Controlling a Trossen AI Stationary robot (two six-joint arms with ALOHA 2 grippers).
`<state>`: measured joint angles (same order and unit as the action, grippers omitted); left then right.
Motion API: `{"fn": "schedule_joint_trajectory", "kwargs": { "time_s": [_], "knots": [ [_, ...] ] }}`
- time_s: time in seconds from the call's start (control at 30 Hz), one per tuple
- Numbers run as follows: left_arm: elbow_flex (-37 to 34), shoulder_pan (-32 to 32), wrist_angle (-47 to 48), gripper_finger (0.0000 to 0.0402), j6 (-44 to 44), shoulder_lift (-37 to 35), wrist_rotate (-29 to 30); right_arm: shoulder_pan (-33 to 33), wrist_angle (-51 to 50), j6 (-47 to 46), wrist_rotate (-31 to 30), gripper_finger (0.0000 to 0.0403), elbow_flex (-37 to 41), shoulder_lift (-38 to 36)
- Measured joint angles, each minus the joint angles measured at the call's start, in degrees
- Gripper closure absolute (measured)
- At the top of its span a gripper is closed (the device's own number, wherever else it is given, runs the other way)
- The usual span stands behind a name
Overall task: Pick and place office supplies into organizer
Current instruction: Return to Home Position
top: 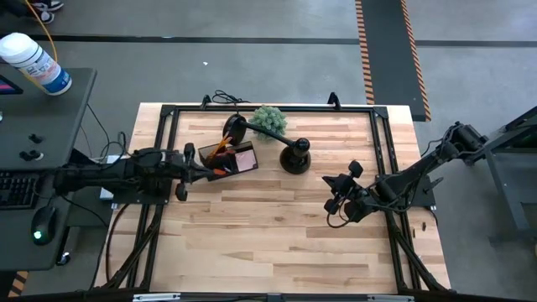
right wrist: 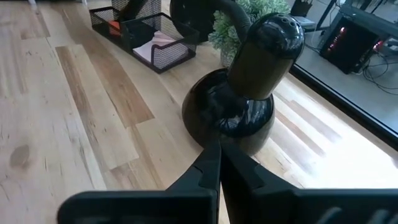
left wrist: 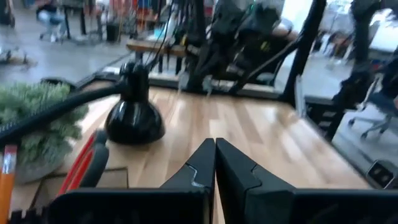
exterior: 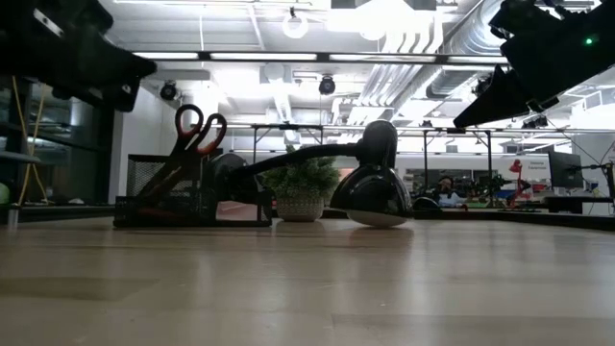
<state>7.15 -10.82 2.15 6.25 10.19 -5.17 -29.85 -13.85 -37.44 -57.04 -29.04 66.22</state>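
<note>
The organizer (top: 228,157) is a dark mesh box on the table's far left part. It holds orange-handled scissors (exterior: 197,127) standing handles up, an orange pencil (left wrist: 6,177) and a pink sticky-note pad (right wrist: 158,42). My left gripper (top: 195,159) hovers shut just left of the organizer, its fingers (left wrist: 214,165) pointing over it toward the right. My right gripper (top: 336,201) is shut above bare wood on the right, its own view (right wrist: 217,165) aimed at the lamp's head. The thin black tool and red clip do not show.
A black lamp has its head right of the organizer and its round base behind it. A green fuzzy plant (top: 268,119) sits near the far edge. A black frame (top: 382,151) rims the table. Bare wood (top: 268,243) fills the near half.
</note>
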Motion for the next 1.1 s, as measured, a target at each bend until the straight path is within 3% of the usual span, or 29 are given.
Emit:
{"fn": "schedule_joint_trajectory", "kwargs": {
  "time_s": [0.27, 0.5, 0.97, 1.1],
  "knots": [
    [-2.6, -0.04, 3.35, 0.0401, 1.56, -10.1, 1.1, 0.08, -0.03, 0.0, -0.59, 0.0403, -0.02, 0.02],
    [-6.77, -0.05, -3.86, 0.0401, 3.12, -9.63, 0.49, 2.42, -0.05, 0.32, 1.1, 0.0403, -0.02, 0.02],
    [-6.64, -0.03, -3.18, 0.0401, 3.16, -8.8, 1.81, 5.16, -5.56, 0.41, 1.44, 0.0403, -0.02, 0.02],
    [-6.64, -0.03, -3.23, 0.0401, 3.18, -8.8, 1.79, 5.87, -2.02, -1.24, 1.73, 0.0403, 5.49, -2.37]
  ]
}}
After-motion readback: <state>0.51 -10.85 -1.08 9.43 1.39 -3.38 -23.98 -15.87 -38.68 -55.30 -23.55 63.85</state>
